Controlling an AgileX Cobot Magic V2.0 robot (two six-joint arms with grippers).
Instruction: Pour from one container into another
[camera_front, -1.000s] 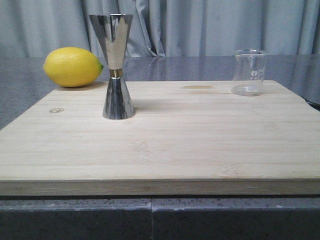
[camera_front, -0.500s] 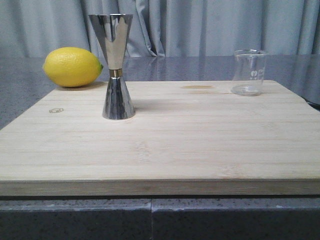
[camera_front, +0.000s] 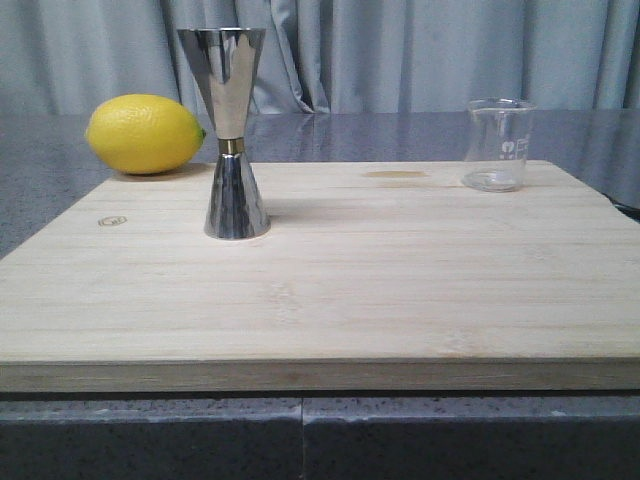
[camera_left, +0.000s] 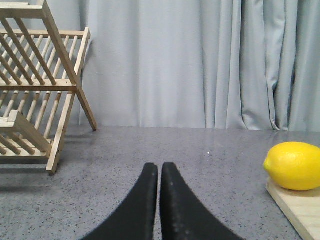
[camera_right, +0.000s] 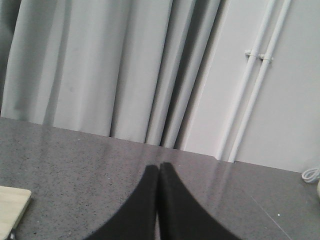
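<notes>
- Left hand (camera_left: 159, 172): closed, black fingers (camera_left: 145, 200) pressed together with only a thin slit between, gripping nothing, low above the grey desk (camera_left: 150, 150).
- Right hand (camera_right: 158, 172): likewise closed and empty, fingertips meeting over bare desk.
- From the left wrist view: lemon (camera_left: 294, 165) resting at a corner of the wooden board (camera_left: 300, 210); slatted wooden rack (camera_left: 35, 90) standing well apart on the desk before the grey curtain (camera_left: 175, 60).
- From the right wrist view: only a corner of the board in sight, with white pipes (camera_right: 255, 75) on the wall beyond the desk.
- Steel jigger (camera_front: 231, 133): upright on the board's left half, nearer its far edge than its near edge.
- Glass beaker (camera_front: 497, 144): upright at the board's far right corner, well apart from the jigger, seemingly empty.
- Lemon seen again off the board's far left corner, just behind the jigger.
</notes>
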